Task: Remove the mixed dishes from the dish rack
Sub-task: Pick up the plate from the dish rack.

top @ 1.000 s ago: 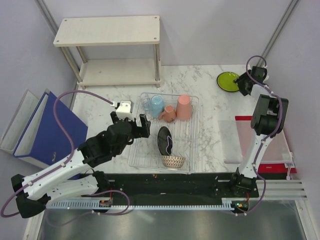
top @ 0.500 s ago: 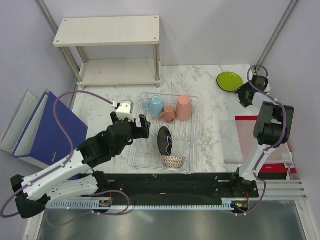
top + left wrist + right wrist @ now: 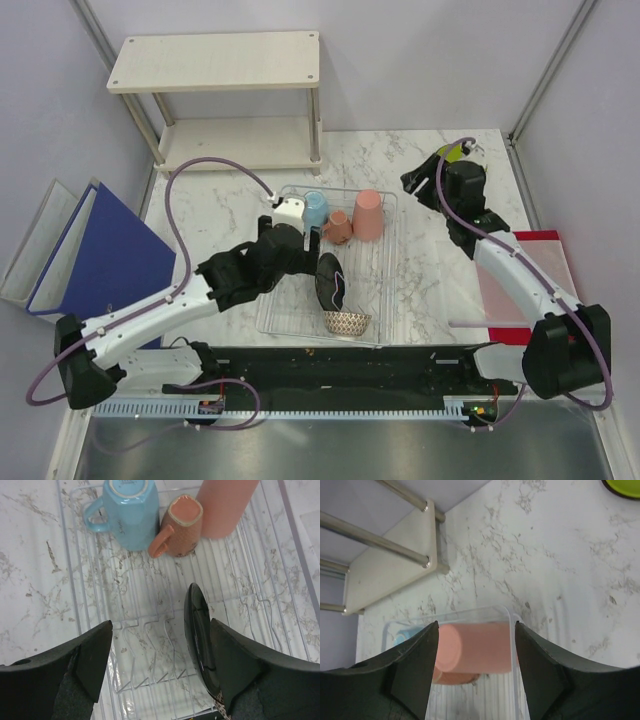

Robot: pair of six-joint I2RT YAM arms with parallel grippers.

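You are lining up pickups: left gripper [image 3: 160, 647], jaws apart, over the black plate [image 3: 196, 630]; right gripper [image 3: 476, 630], likewise spread, facing the tall salmon cup [image 3: 475, 652]. Each needs a square descent next.

Built as left arm [image 3: 150, 315] and right arm [image 3: 510, 265]: white links, bulky black joints. Looped with thin purple cable [image 3: 210, 160], seen at 10 o'clock. Topped by a white camera box [image 3: 289, 213]. Ended in left gripper [image 3: 160, 630], with matte charcoal wedge fingers [image 3: 85, 655].
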